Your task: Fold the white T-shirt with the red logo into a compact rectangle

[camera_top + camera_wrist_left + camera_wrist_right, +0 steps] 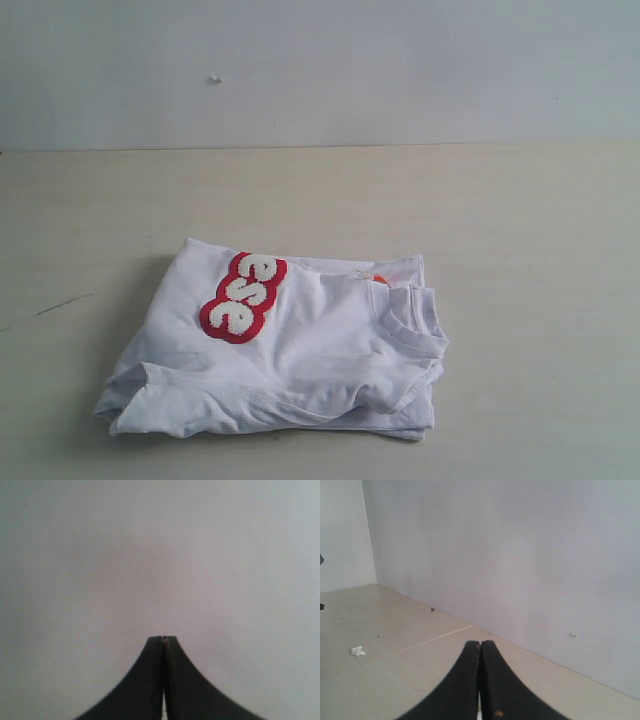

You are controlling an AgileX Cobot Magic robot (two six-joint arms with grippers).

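Shirt [300,350] folded on the table [520,220], neither arm over it.
Left gripper [163,639] pressed together on nothing, facing blank wall. Shirt sits a little left of middle, long axis left to right, logo [243,296] on its left half, collar [405,325] at the right end. Right gripper [480,642] also together, empty. Nearer arm: cannot tell, though the offset hints left.

The white T-shirt [300,350] lies folded into a rumpled rectangle, red logo [243,296] on top (partly hidden)
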